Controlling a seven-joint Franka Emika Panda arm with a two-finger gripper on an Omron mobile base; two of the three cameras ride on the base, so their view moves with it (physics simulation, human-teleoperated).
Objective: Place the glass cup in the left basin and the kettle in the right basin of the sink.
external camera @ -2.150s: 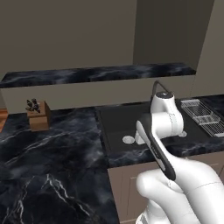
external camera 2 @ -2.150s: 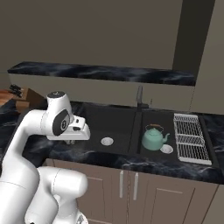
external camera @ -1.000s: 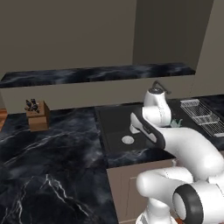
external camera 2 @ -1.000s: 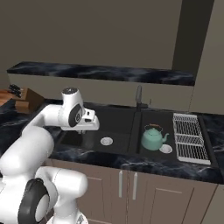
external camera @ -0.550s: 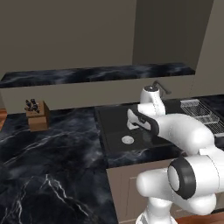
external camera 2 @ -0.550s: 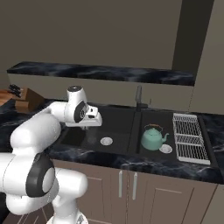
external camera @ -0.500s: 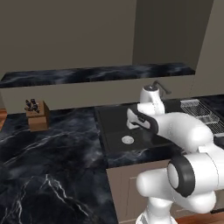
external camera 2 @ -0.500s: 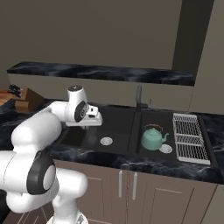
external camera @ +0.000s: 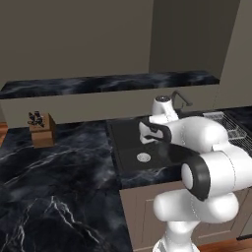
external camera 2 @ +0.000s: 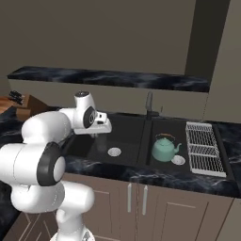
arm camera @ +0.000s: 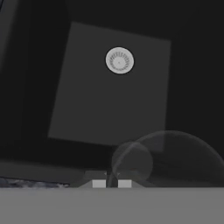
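The glass cup (arm camera: 164,159) was held at the end effector above the left basin (external camera: 129,147). In the left base view, the end effector (external camera: 143,135) hung over that basin, at about 12 o'clock from its round white drain (external camera: 143,157), and the arm hid the rest of the sink. A knife block (external camera: 41,129) stood well apart on the dark marble bench (external camera: 59,182), at 9 o'clock from the basin.

In the right base view, the end effector (external camera 2: 100,131) sat over the left basin, with the cup faintly visible beneath it and the drain (external camera 2: 114,151) just past it at 4 o'clock. The kettle (external camera 2: 164,147) stood upright in the right basin (external camera 2: 164,127), beside that basin's drain (external camera 2: 178,160). The white wire rack (external camera 2: 203,148) lay at 3 o'clock from the kettle. The faucet (external camera 2: 149,104) rose at the back of the sink (external camera 2: 127,123), over the divider.

In the hand view, the see-through cup lay at the lower right, its rim a pale circle, touching the two fingertips (arm camera: 99,183), which stood nearly pressed together on its wall. The basin floor and white drain (arm camera: 119,60) lay at 12 o'clock.
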